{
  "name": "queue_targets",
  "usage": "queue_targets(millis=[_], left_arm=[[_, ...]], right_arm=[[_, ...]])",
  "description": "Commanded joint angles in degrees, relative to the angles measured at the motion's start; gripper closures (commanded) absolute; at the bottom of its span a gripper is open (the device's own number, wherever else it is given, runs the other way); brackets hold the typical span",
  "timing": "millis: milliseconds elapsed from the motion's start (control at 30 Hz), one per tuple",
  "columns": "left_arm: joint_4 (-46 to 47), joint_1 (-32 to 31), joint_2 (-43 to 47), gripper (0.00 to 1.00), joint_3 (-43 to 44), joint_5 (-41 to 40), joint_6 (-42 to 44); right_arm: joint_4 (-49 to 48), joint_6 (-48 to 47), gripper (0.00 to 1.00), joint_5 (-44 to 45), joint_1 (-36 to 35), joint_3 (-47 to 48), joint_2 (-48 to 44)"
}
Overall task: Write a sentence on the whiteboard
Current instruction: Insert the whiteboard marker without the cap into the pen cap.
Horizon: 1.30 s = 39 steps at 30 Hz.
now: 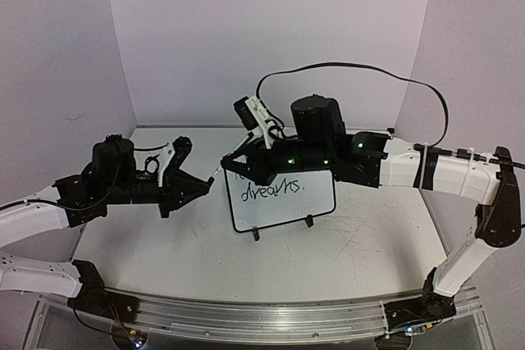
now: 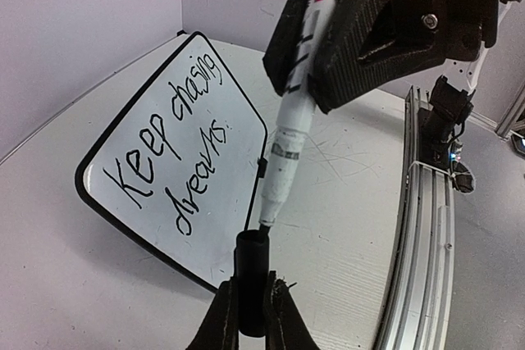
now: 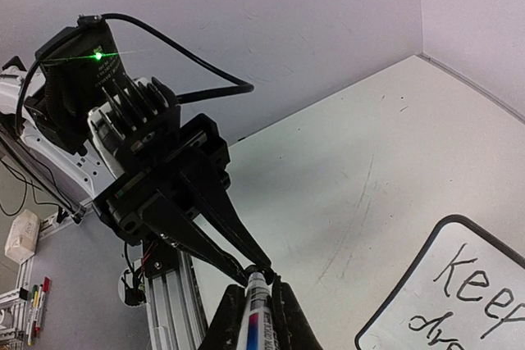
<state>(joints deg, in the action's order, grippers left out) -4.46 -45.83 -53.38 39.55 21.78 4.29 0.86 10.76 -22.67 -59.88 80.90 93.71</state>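
Cap: a black marker cap [image 2: 252, 272] stood nearest the left wrist camera, mouth upward, pinched at its lower end.
Left gripper: the left gripper [image 2: 252, 305] was closed narrow on the cap, holding it steady as a socket for the pen.
Marker: a white-barrelled marker [image 2: 287, 161] pointed tip-down right above that gripper, its nib at the cap's mouth. Whether it had entered could not be told.
Right gripper: the right gripper [image 3: 254, 301] was clamped on the marker's upper barrel, which left the lower end free to go into the cap.
Whiteboard: the whiteboard [image 2: 205, 235] was propped on the surface [image 2: 344, 202], right of the left gripper, touched by neither gripper.
Sentence: the sentence [image 2: 176, 141] read "Keep chasing dreams." in two lines with a full stop, and looked finished.
Step in hand: judged to be recapping, with the writing done.
Next move: it called for a straight push along the cap's axis.
Risk: an off-axis nib could catch the rim or lever the cap out of its thin grip.
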Motion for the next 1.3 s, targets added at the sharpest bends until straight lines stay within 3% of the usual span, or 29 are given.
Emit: queue_targets(millis=[0, 633, 967, 1267], left_arm=[[0.5, -0.5, 0.06, 1.0, 0.09, -1.01, 0.88], [0.33, -1.52, 0.83, 1.0, -0.09, -1.43, 1.55], [-0.02, -1.71, 0.76, 1.0, 0.33, -2.46, 1.18], [-0.02, -2.18, 1.2, 1.0, 3.01, -8.6, -0.07]], right_arm=[[0.88, 0.05, 1.0, 1.14, 0.07, 1.9, -0.28], [3.9, -0.18, 1.0, 0.76, 0.14, 4.71, 2.28], [16.5, -4.73, 1.0, -7.72, 0.09, 14.09, 9.86], [23.71, -4.16, 1.0, -16.63, 0.1, 19.16, 16.38]])
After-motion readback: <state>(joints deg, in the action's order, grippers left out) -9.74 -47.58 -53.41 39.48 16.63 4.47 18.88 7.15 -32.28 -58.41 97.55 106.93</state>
